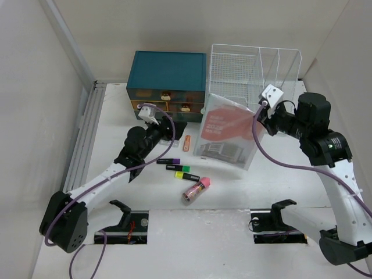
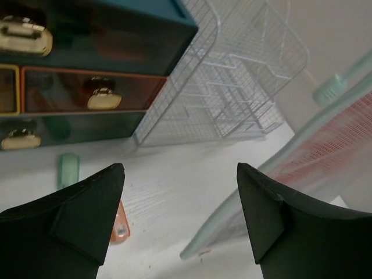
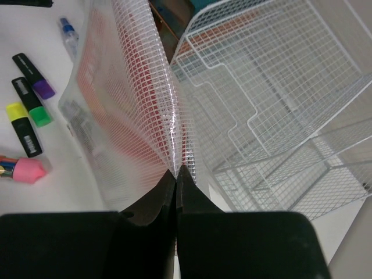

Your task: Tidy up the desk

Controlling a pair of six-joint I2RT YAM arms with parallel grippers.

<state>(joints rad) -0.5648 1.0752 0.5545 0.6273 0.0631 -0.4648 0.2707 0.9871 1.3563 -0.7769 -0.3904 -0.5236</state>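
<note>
Now I am pinching the tilted translucent mesh pouch [image 1: 229, 131] over the flat white desk [image 1: 279, 174], right gripper [image 3: 176, 171] clamped; left gripper [image 2: 180, 168] gaping, empty.

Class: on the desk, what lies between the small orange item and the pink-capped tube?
Three highlighters in a row, capped purple, green and yellow, as the top view shows.
</note>
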